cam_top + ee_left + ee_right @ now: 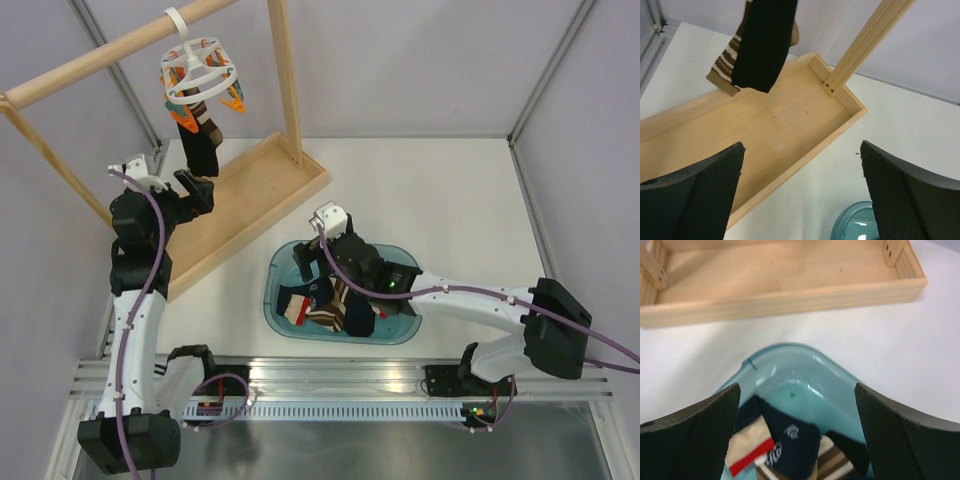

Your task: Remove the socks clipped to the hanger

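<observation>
Two socks (pixel 200 140), one black and one brown-striped, hang clipped to the hanger (pixel 200 78) on the wooden rack (pixel 90 60). The left tool (pixel 801 146) sits just below them, spread fully and empty, evidently lined up for a pull. The right tool (pixel 797 387), equally wide and empty, hovers over the teal basin (pixel 405 335), where other socks (pixel 320 305) lie loose; this is judged the drop-off point.
</observation>
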Robot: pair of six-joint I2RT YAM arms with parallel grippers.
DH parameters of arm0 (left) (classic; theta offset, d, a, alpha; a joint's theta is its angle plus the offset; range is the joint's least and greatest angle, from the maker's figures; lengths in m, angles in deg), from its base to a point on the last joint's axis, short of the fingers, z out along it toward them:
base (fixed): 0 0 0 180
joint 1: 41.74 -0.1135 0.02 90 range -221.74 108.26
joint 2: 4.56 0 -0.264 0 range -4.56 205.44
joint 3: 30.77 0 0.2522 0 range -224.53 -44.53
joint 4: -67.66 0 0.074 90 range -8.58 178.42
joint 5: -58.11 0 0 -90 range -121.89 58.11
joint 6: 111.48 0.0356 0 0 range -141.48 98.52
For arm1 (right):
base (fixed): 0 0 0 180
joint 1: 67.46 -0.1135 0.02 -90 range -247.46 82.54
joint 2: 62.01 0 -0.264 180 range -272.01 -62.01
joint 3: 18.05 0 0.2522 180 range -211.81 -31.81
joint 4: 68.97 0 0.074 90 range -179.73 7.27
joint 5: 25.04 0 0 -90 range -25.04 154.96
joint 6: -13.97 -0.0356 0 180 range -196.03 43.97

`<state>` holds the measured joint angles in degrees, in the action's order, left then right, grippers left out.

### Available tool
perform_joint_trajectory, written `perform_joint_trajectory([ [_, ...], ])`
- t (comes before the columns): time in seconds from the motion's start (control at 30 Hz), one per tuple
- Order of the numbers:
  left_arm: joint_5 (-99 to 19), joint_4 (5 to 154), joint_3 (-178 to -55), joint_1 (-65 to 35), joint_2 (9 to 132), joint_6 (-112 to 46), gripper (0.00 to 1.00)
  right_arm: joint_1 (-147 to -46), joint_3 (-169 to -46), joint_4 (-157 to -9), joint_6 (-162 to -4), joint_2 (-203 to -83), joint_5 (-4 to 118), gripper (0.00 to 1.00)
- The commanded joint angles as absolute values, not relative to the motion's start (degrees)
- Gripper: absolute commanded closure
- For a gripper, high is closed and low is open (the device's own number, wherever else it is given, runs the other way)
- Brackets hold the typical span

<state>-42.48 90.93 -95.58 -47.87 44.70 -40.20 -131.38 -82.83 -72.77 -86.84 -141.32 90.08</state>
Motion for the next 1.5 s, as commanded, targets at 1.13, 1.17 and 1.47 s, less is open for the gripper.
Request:
perform_joint_trajectory([
  [1.13, -53.5, 88.45, -97.79, -65.03, 52.92, -45.65, 0.0, -117.03, -173.03, -38.61, -87.19, -215.99, 62.24, 0.02],
  [1.17, -53.68, 88.45, -97.79, -65.12, 52.92, -45.65, 0.0, -117.03, -173.48, -38.69, -87.45, -216.69, 61.88, 0.02],
  [1.47, -54.3, 88.18, -97.61, -65.29, 52.75, -45.65, 0.0, -116.85, -177.88, -41.24, -87.81, -221.52, 58.54, 0.02],
])
